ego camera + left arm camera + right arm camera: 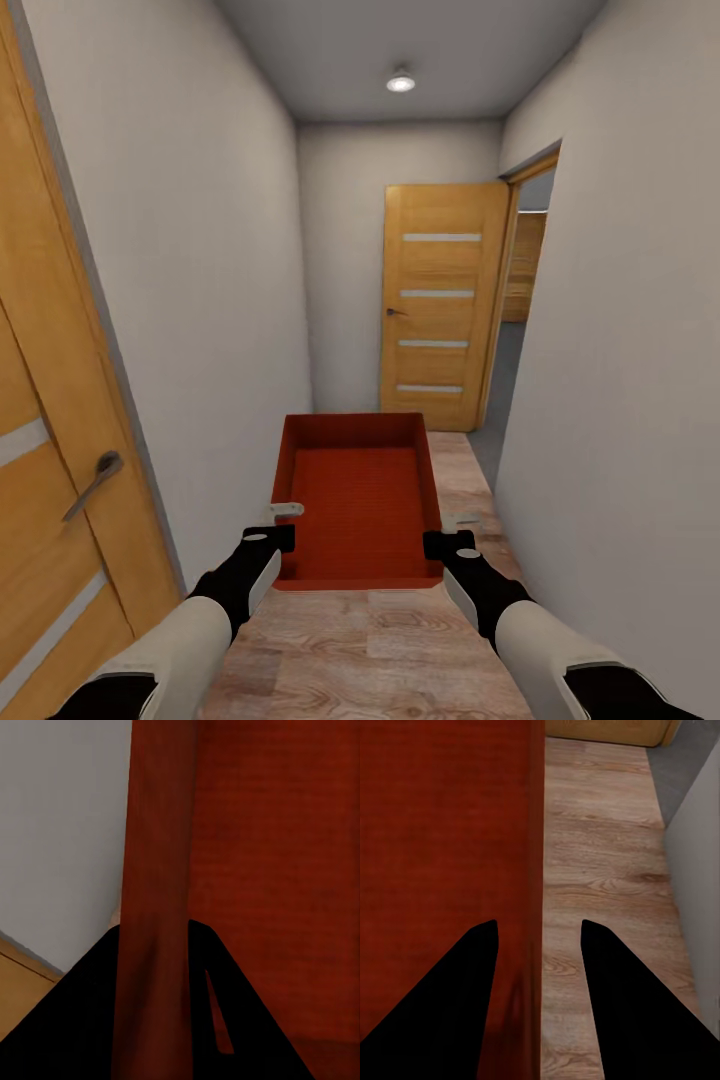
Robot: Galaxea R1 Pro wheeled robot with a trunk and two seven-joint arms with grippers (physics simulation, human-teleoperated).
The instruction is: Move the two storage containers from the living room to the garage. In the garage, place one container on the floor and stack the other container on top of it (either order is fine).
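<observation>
Container (360, 495) is riding between both arms in a narrow hallway: left end effector (283, 525) clamped on its left wall, right end effector (455, 532) on the right. Risk: clipping hallway wall (200, 300) w/ a corner while turning thru the open doorway (515, 330) could be prying the bin loose.

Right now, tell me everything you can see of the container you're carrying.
The container is an orange-red rectangular bin with thin plain walls, a faintly ribbed flat bottom, no lid and nothing inside. It is held level above the wood-plank floor in a narrow hallway, long axis pointing ahead. The left gripper straddles its left wall and the right gripper its right wall, one finger on each side of the wall.
</observation>
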